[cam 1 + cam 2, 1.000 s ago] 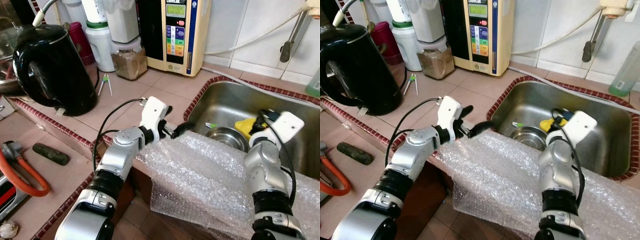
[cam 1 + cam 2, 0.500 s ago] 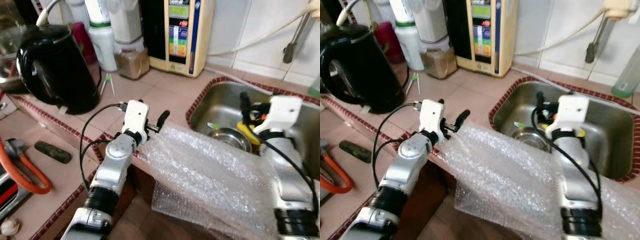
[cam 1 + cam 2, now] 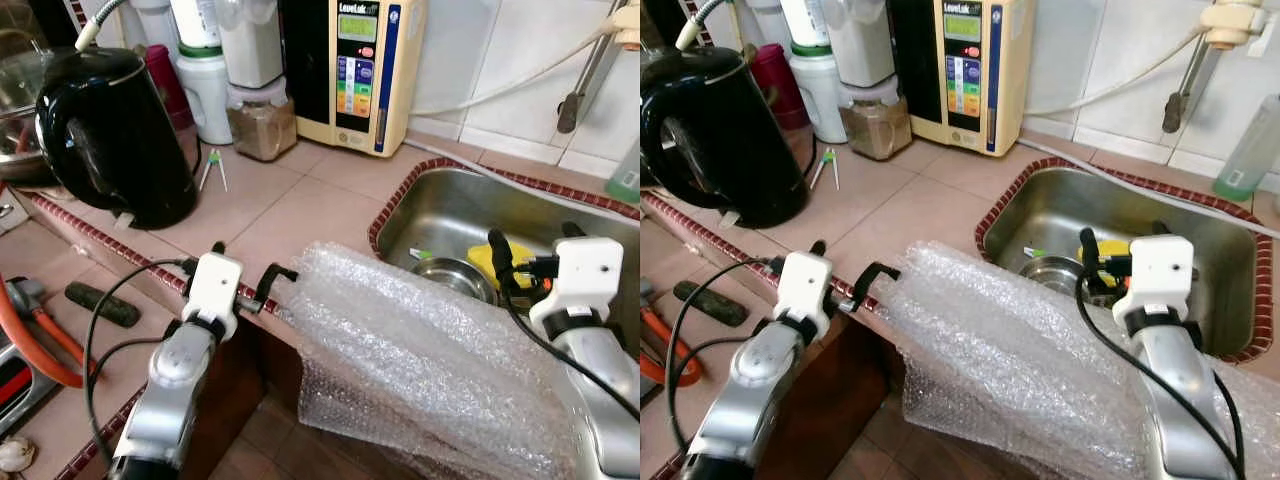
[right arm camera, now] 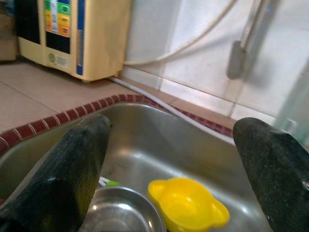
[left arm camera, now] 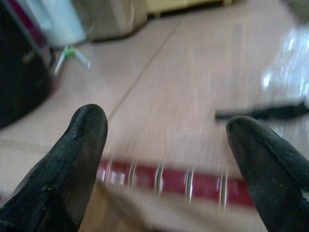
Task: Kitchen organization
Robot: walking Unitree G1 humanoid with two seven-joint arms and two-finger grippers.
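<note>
A: Where is the bubble wrap (image 3: 420, 360)?

B: It fills the lower middle of the left eye frame, draped over the front edge of the tiled bench (image 3: 290, 200) and hanging down toward the floor, with its far edge lying just at the rim of the steel sink (image 3: 450, 205).

A: And the two arms?

B: The left gripper (image 3: 245, 288) sits lower left of centre, at the bench's red-tiled front edge, just beside the wrap's left end. Its jaws stand wide, with nothing between them. The right gripper (image 3: 530, 245) is at the right, above the sink, its jaws also spread wide and empty.

A: What lies in the sink?

B: A yellow bowl (image 4: 186, 205) and a steel bowl (image 4: 120, 212), side by side on the bottom.

A: Anything else on the bench?

B: A black kettle (image 3: 115, 135) at upper left, a jar of brown powder (image 3: 262, 122) behind it, and a cream water appliance (image 3: 360, 65) against the wall at top centre.
</note>
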